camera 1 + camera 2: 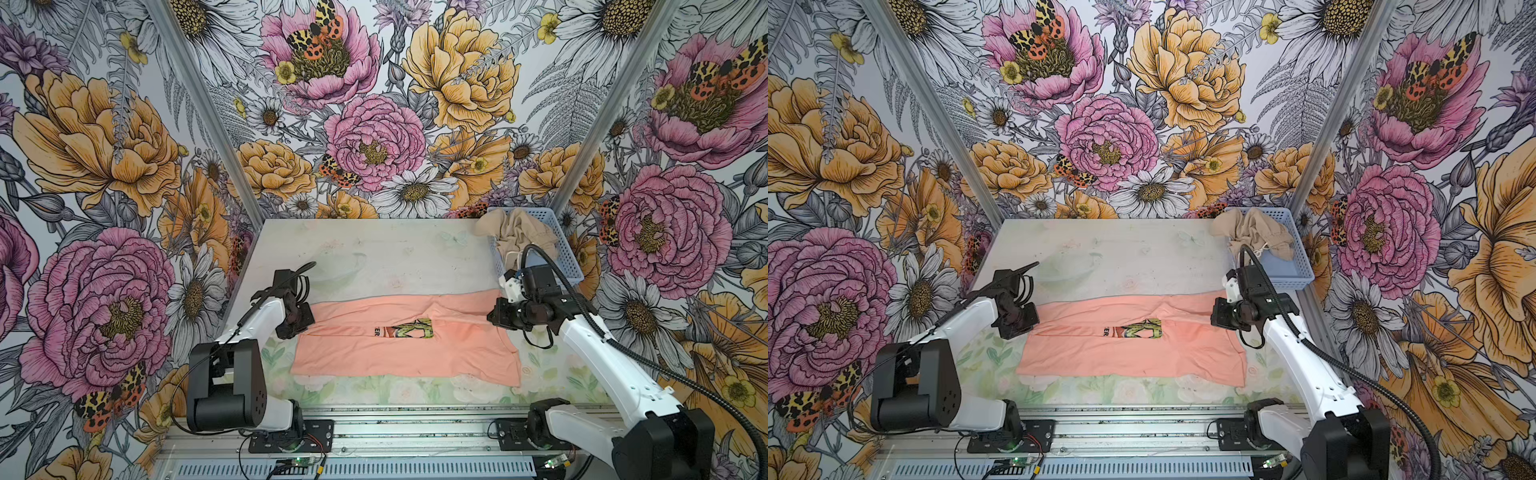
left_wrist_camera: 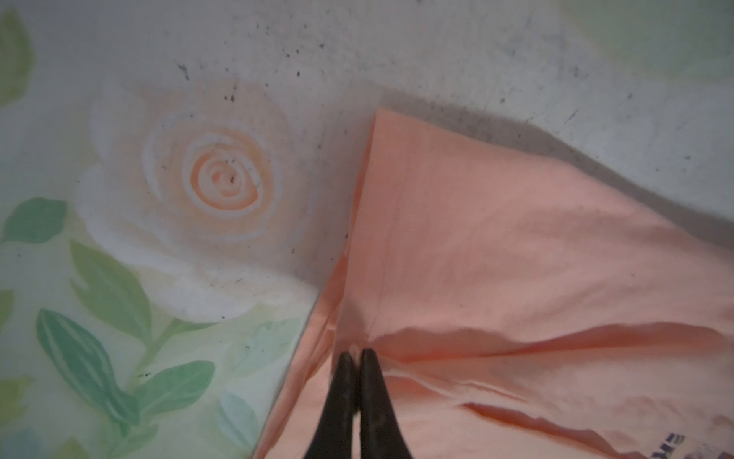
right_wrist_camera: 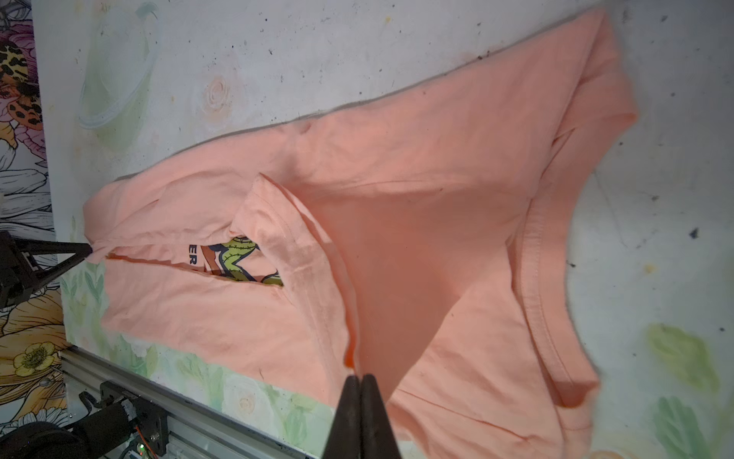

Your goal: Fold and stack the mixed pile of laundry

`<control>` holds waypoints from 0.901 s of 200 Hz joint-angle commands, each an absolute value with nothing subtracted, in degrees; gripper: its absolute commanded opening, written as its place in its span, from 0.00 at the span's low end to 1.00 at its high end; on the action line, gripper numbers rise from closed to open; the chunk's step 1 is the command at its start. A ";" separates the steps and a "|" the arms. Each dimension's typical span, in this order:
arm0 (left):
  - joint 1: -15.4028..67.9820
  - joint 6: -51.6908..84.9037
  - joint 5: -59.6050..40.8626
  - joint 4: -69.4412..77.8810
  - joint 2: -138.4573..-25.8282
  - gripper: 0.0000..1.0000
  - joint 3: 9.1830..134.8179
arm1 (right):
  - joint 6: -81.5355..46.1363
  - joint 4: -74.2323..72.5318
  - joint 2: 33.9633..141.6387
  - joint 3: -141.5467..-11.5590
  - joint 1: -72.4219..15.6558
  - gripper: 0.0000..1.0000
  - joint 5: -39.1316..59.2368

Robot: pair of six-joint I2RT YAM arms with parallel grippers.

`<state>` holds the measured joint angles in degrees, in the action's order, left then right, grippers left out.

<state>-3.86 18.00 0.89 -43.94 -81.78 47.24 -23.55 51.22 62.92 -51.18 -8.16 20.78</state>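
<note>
While salmon-peach fabric T-shirt (image 1: 374, 353) lies part-folded on pale floral table (image 1: 374, 253), left gripper (image 2: 359, 354) and right gripper (image 3: 359, 378) each clamp its opposite ends.

— Where's the shirt?
— I see the salmon-peach T-shirt (image 1: 374, 353) lying wide across the near middle. Its long edges are folded inward, and a sliver of the green-orange graphic (image 1: 411, 329) shows in the gap.
— The other one?
— The beige-tan garment (image 1: 517, 232) is crumpled in the blue basket (image 1: 569, 262) at far right and spills over its left wall, with the white drawstring (image 1: 513, 254) dangling.
</note>
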 commanded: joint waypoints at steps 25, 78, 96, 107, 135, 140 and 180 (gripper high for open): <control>-3.74 18.89 4.22 -45.35 -81.25 0.00 47.64 | -25.49 51.16 60.32 -49.59 -7.65 0.00 20.13; -3.58 19.25 4.70 -45.71 -80.78 0.00 47.56 | -26.06 52.58 58.56 -48.17 -7.65 0.00 19.34; -3.42 19.33 4.89 -45.65 -80.42 0.00 47.38 | -26.41 53.80 58.10 -48.32 -7.62 0.00 18.15; -3.36 19.36 4.83 -45.70 -80.70 0.00 47.37 | -26.97 54.03 58.11 -48.31 -7.65 0.00 18.28; -2.96 19.49 5.22 -45.79 -81.52 0.00 47.64 | -29.03 54.40 57.46 -47.11 -7.62 0.00 18.67; -2.99 19.43 5.27 -45.79 -81.61 0.00 47.68 | -29.53 54.47 57.23 -46.73 -7.65 0.00 18.67; -3.23 19.27 6.94 -45.79 -82.25 0.00 48.42 | -33.23 54.64 55.30 -43.22 -7.73 0.00 16.75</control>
<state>-3.49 18.26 3.92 -45.23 -81.78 47.24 -30.00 53.78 56.95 -45.06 -8.16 19.33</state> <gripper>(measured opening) 0.052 0.050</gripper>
